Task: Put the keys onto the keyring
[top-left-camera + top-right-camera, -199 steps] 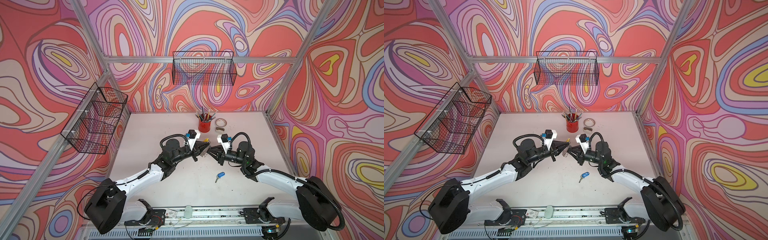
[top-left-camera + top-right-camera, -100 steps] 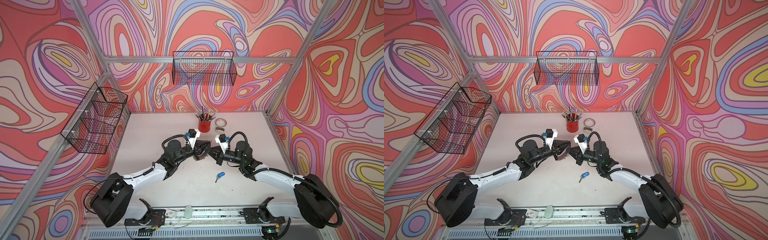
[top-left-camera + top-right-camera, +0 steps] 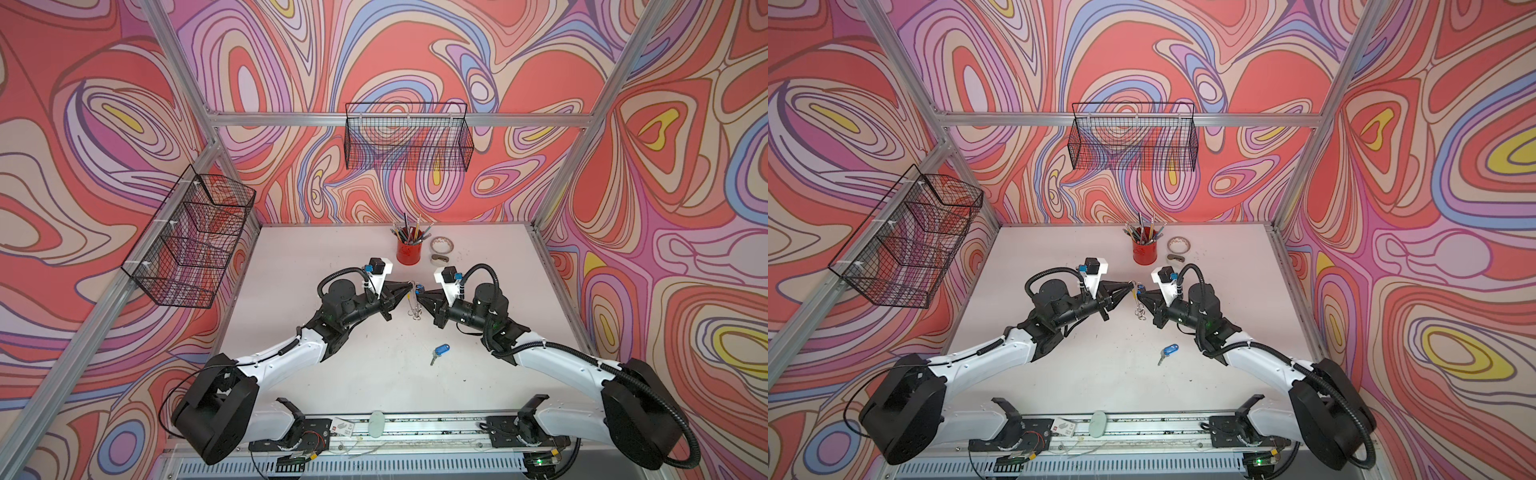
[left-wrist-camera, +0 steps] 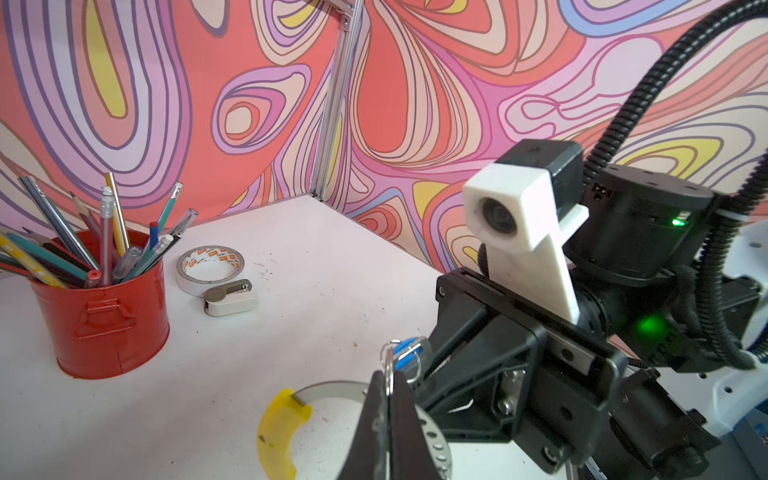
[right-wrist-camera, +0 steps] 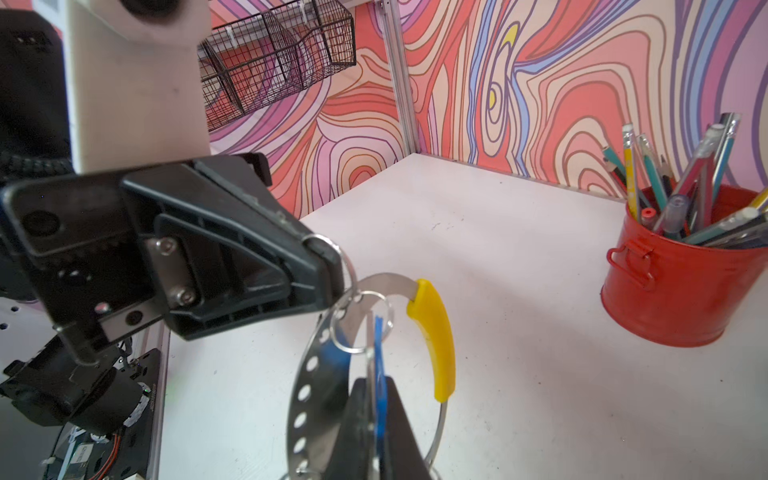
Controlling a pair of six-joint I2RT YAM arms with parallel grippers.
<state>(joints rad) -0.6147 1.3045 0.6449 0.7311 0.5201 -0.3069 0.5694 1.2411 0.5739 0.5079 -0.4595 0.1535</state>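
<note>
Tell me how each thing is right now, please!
left pincer, shut on the keyring's small loop.
right pincer, shut on the held key's blue tag.
keyring, held upright.
held key, raised beside the keyring.
spare key, lying loose, untouched.
red cup, standing upright.
tape roll, lying flat.

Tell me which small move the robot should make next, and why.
Probably ease the right gripper toward the left gripper, to thread the blue-tagged key onto the keyring. The right jaws are shut on that key, the left jaws hold the keyring, and the two seem to touch.
</note>
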